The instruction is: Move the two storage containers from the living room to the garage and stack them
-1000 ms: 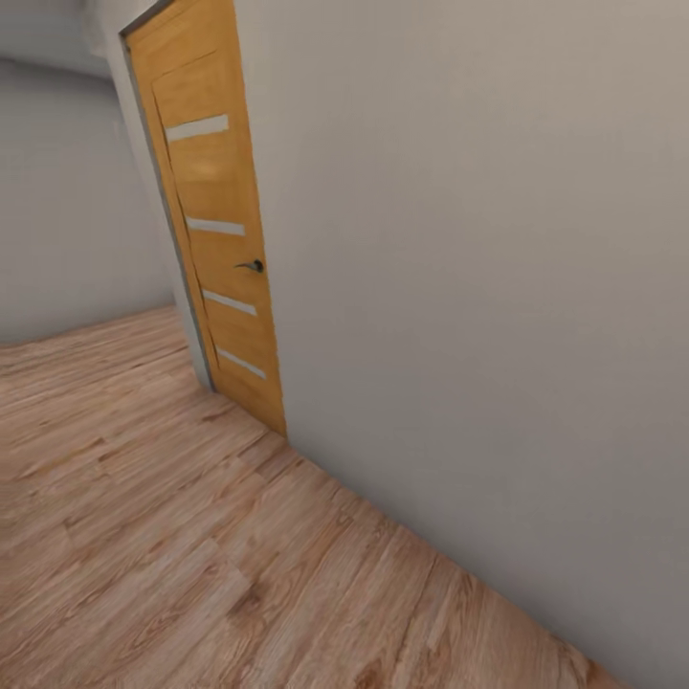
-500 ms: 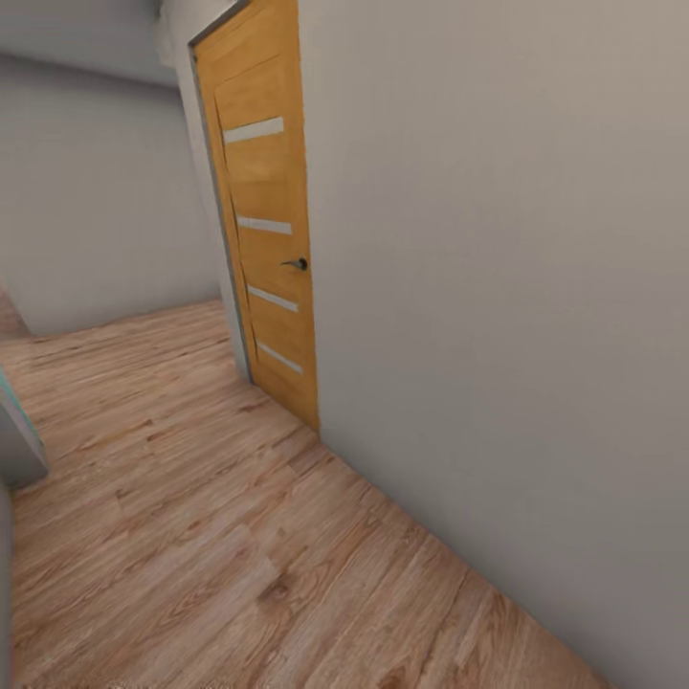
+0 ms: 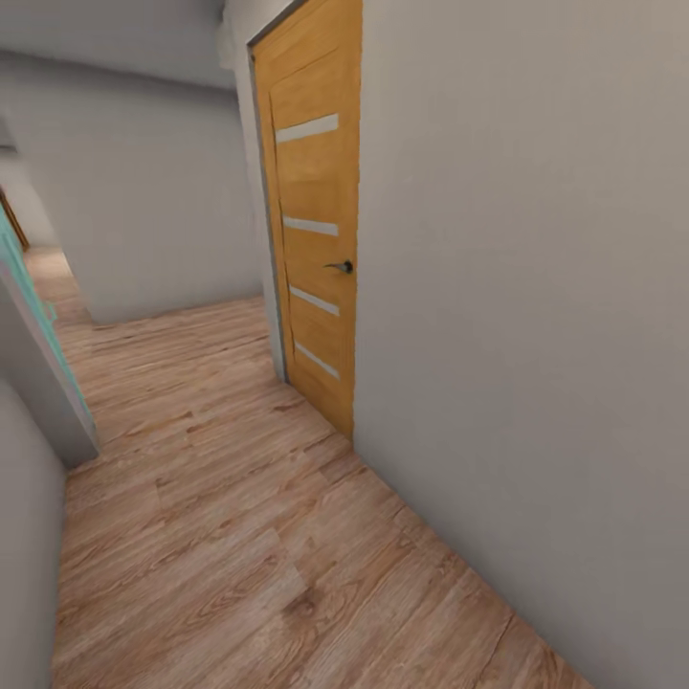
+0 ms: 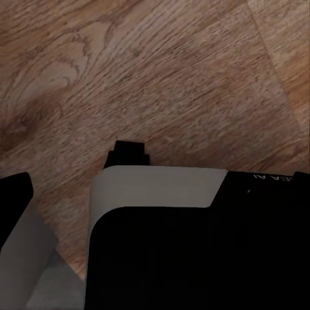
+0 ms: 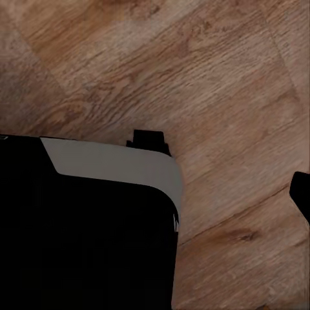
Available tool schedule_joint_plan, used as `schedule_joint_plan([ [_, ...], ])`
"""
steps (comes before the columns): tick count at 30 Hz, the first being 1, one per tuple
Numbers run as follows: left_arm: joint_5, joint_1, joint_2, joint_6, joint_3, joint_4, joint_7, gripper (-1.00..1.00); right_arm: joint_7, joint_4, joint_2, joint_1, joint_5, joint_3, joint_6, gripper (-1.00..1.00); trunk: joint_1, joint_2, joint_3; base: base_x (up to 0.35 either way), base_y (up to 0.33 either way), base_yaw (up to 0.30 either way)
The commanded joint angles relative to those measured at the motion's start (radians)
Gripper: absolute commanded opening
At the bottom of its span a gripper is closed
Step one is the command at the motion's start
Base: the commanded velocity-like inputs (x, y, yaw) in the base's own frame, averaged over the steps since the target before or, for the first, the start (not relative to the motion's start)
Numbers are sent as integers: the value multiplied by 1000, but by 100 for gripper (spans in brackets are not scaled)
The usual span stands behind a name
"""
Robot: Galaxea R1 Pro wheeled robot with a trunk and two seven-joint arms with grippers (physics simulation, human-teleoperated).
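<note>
The two storage containers are out of view, and so is the garage. I am in a hallway with a light wood-plank floor [image 3: 220, 498]. The left wrist view looks down on that plank floor [image 4: 161, 71] and on my own black-and-white body [image 4: 194, 258], with a dark fingertip [image 4: 13, 200] at the picture's edge. In the right wrist view my body [image 5: 84, 232] lies over the planks, and another dark fingertip [image 5: 301, 194] sits at the edge. Nothing is held in either view.
An orange-brown wooden door [image 3: 316, 230] with a dark handle [image 3: 340, 267] stands shut in the grey wall [image 3: 536, 287] on my right. A grey wall corner [image 3: 29, 383] with a teal edge [image 3: 19, 258] stands close on my left. The hallway runs on ahead between them.
The whole head view has shifted: the door now sits further right in the picture, and the left wall corner with its teal edge has come into view. Nothing itself moved.
</note>
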Motion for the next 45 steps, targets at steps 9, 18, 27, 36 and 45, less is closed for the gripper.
schedule_joint_plan([
  [9, 10, -1, 0, 4, -1, 0, -4, 100, -1, 3, 1, -1, -9, 8, -6, 100, 1, 0, -2, 320, 0, 268],
  [18, 9, -1, 0, 4, -1, 0, -4, 100, -1, 3, 1, -1, -9, 8, -6, 100, 1, 0, -4, 320, 0, 268],
  [27, 9, -1, 0, 4, -1, 0, -4, 100, -1, 3, -1, -1, -9, 8, -6, 100, 1, 0, -5, 320, 0, 93],
  [36, 9, -1, 0, 4, -2, 0, -4, 100, -1, 3, -1, -1, -7, 8, -6, 100, 1, 0, -5, 320, 0, 2],
  [45, 9, -1, 0, 4, -2, 0, -4, 100, -1, 3, 1, -1, -6, 8, -5, 100, 1, 0, -5, 320, 0, 70],
])
